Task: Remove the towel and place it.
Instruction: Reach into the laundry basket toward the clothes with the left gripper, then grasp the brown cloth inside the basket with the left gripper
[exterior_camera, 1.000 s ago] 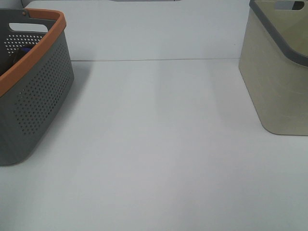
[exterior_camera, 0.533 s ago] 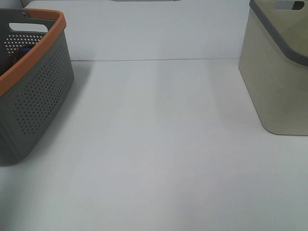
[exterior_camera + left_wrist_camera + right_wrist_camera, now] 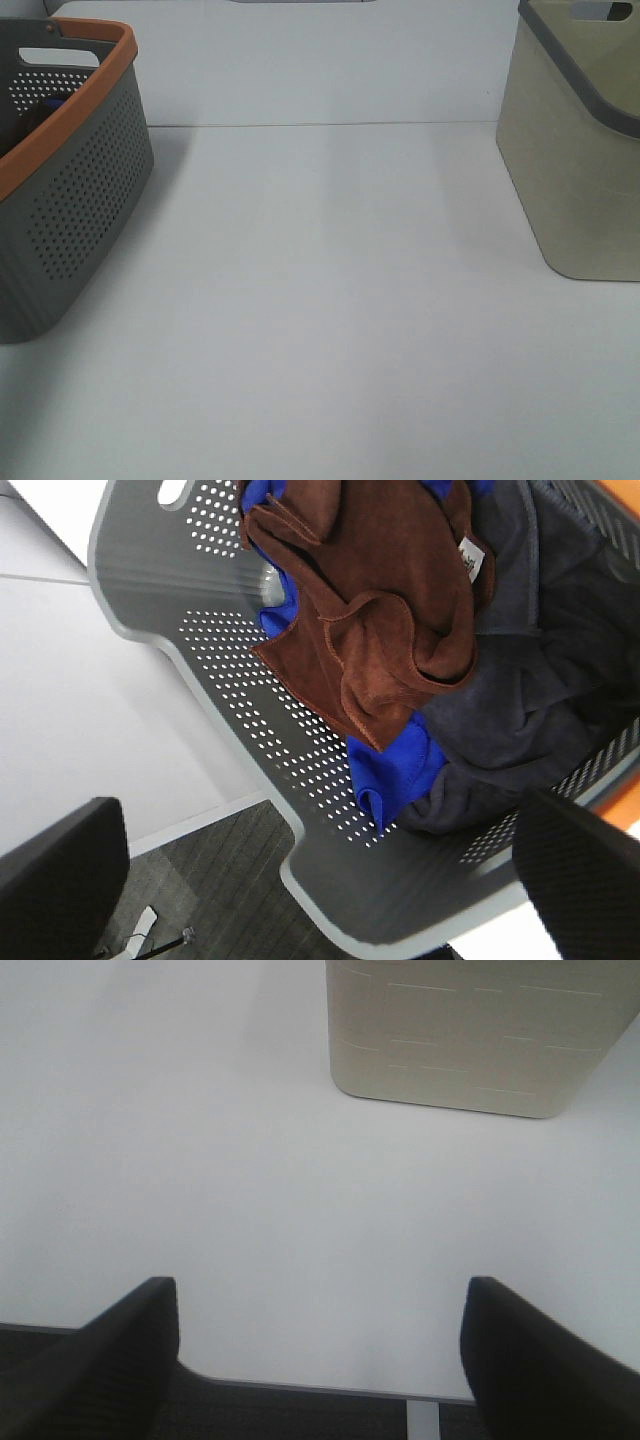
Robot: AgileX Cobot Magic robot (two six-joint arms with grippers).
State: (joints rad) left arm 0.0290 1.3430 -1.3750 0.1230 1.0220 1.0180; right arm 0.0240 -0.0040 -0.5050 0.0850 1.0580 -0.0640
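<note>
The dark brown towel (image 3: 375,600) lies crumpled on top of a pile in the grey perforated basket (image 3: 250,730), with its small white label (image 3: 470,560) showing. Under it lie a blue cloth (image 3: 395,770) and a dark grey cloth (image 3: 530,700). My left gripper (image 3: 320,880) is open above the basket, its fingers wide apart and clear of the towel. My right gripper (image 3: 320,1360) is open and empty over the table's front edge. In the exterior high view neither gripper shows, and the grey basket with an orange rim (image 3: 70,180) stands at the left.
A beige basket with a grey rim (image 3: 585,150) stands at the right of the white table (image 3: 330,300); it also shows in the right wrist view (image 3: 470,1030). A second white table top runs behind the table.
</note>
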